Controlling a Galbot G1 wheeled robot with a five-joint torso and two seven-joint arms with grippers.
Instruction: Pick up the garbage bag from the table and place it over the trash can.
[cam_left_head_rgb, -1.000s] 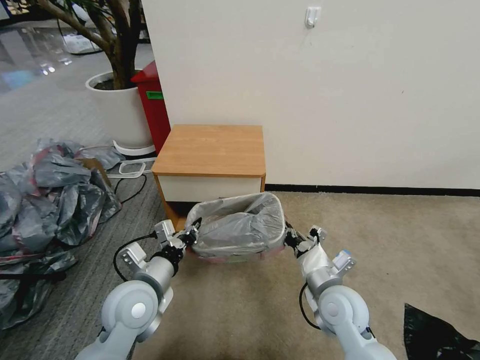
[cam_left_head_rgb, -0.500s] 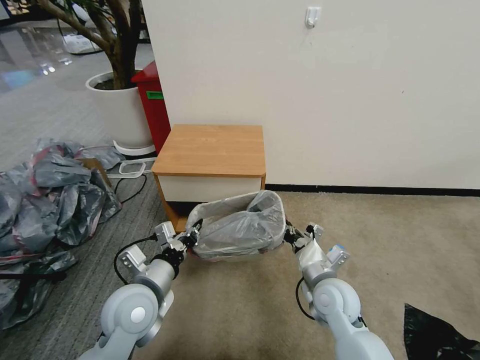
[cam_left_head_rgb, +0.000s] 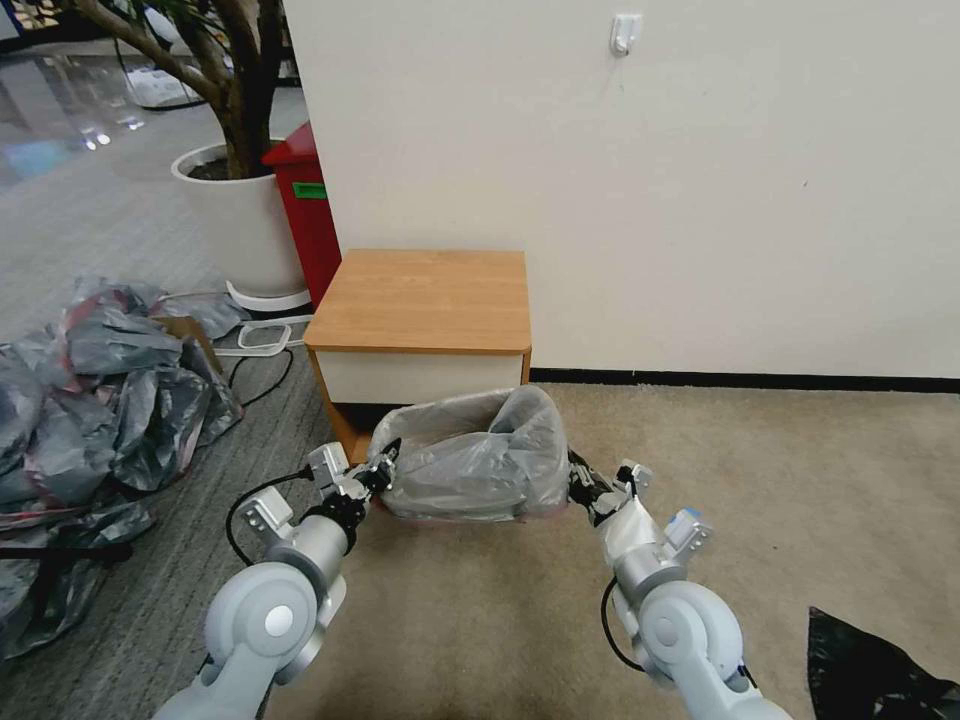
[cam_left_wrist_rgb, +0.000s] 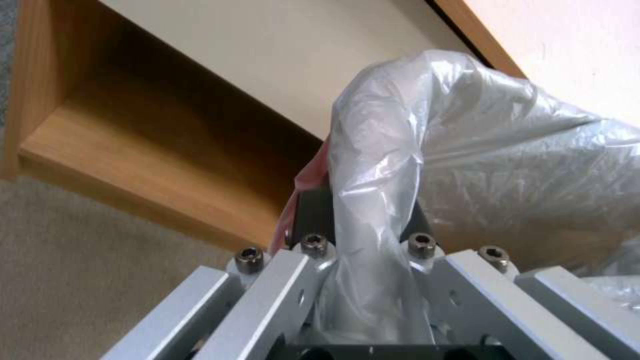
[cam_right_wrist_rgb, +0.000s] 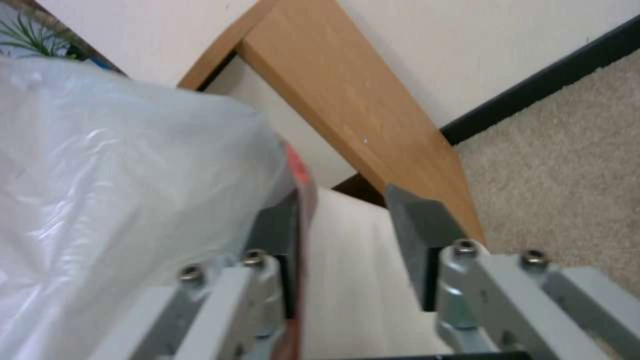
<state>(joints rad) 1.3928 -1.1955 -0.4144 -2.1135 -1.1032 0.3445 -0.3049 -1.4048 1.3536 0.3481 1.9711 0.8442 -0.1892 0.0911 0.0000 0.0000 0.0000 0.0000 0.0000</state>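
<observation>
No legible text is seen. A green label (cam_left_head_rgb: 309, 190) is carried on the tall red plastic bin (cam_left_head_rgb: 305, 215); its print cannot be read.

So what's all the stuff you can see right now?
garbage bag: one, see-through grey with a pink-red band, pulled over the small bin in front of the table
small bin: one, cream, mostly hidden under the bag
table: one, light-brown wood with a white drawer, against the wall
red bin: one, red, left of the table
plant pot: one, white, beside the red bin
heap of bags: many, grey, on the floor at far left
black bag: one, black, on the carpet at far right
wall hook: one, white, high on the wall
left tool: one, silver, shut on the bag's left edge
right tool: one, silver, open at the bag's right edge
</observation>
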